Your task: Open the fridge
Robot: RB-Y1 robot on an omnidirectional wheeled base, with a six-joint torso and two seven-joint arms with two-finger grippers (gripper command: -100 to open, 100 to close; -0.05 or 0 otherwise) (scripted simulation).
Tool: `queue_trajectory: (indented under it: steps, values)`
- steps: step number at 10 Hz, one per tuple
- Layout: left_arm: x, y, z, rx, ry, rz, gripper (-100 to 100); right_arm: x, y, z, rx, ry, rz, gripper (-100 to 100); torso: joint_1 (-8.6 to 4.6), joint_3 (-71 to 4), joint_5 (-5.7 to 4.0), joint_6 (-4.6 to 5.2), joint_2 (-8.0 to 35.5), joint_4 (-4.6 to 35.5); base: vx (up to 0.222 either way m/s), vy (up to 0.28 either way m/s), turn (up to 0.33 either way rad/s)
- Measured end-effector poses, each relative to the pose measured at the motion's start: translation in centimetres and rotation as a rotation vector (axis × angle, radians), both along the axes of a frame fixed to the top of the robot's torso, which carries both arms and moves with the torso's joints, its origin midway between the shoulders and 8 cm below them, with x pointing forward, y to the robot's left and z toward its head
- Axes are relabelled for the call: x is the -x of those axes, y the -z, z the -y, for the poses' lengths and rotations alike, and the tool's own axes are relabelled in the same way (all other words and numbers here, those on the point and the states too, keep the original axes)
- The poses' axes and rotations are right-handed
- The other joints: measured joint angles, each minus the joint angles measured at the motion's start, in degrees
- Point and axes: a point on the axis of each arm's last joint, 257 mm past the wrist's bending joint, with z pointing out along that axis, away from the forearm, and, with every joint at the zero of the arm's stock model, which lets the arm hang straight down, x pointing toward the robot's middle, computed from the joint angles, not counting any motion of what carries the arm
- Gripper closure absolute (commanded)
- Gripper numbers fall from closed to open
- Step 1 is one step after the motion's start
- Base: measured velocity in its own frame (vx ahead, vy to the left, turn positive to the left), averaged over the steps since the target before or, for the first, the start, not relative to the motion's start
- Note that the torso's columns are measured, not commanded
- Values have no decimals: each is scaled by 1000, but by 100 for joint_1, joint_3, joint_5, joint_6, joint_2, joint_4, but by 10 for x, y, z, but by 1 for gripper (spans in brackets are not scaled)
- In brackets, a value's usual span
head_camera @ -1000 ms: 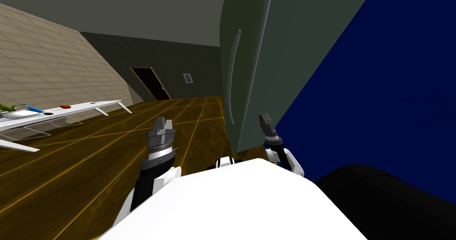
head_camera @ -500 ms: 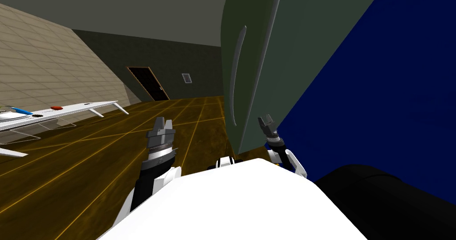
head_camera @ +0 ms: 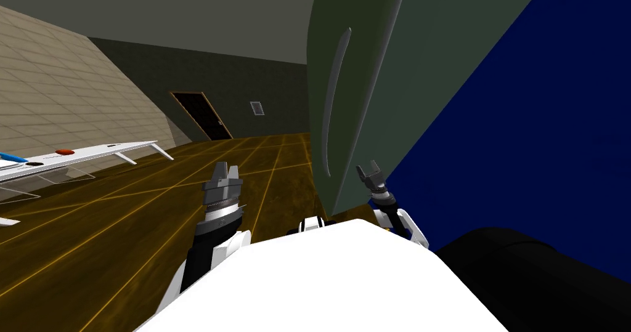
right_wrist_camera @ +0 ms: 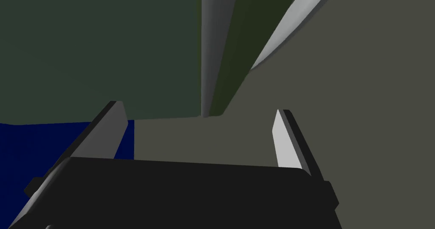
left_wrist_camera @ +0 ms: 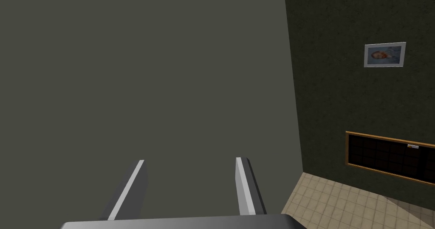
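Right pincer (head_camera: pixel 368 170), blades apart, near the grey-green fridge (head_camera: pixel 394 69) on brown floor (head_camera: pixel 123 223); left pincer (head_camera: pixel 225 169) likewise apart.

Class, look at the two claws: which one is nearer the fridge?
The right claw, open by the bottom corner of the dark green fridge. The left claw hovers apart from it, over the brown floor.

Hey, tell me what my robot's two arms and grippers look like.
The left gripper is a stepped grey block on a ribbed silver wrist ring, with a black forearm and white shell panels. The right gripper is dark grey on a black arm with white panels. Each has two thin, light grey blade fingers on a dark box.
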Motion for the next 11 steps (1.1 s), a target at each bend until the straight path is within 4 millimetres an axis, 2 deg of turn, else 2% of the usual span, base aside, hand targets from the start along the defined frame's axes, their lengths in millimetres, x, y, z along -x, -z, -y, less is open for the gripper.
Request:
queue_trajectory:
  steps: [11]
  values:
    - [0,0,0,0,0,0,0,9,45,22,372,238,1,-100,3,-2,2,-2,-1,-1,73,65,-30]
